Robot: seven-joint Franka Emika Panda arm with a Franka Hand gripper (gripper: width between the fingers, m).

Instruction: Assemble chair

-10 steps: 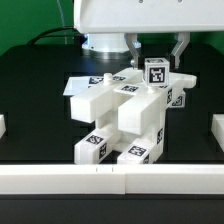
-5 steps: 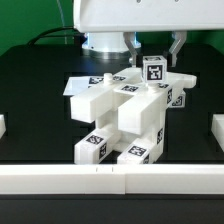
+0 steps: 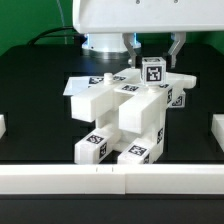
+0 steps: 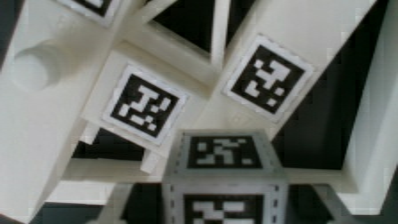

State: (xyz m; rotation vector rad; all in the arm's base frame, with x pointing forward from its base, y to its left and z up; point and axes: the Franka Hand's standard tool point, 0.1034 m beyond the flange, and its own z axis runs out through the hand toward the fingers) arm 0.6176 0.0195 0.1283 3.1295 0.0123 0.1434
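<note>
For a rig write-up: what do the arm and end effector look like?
The arm has a glossy white, boxy housing over a rounded pale collar. Its end effector has two slim light grey fingers. A black cable runs behind.

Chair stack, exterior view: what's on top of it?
A small tagged block sits between the gripper's fingers, over the right side of the chair stack. How it seats is hidden; the fingers are gripping it.

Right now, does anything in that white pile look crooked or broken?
Nothing looks broken. The half-built chair lies angled on the black table, and one tagged block is held in the gripper; that looks like work underway, not a fault.
</note>
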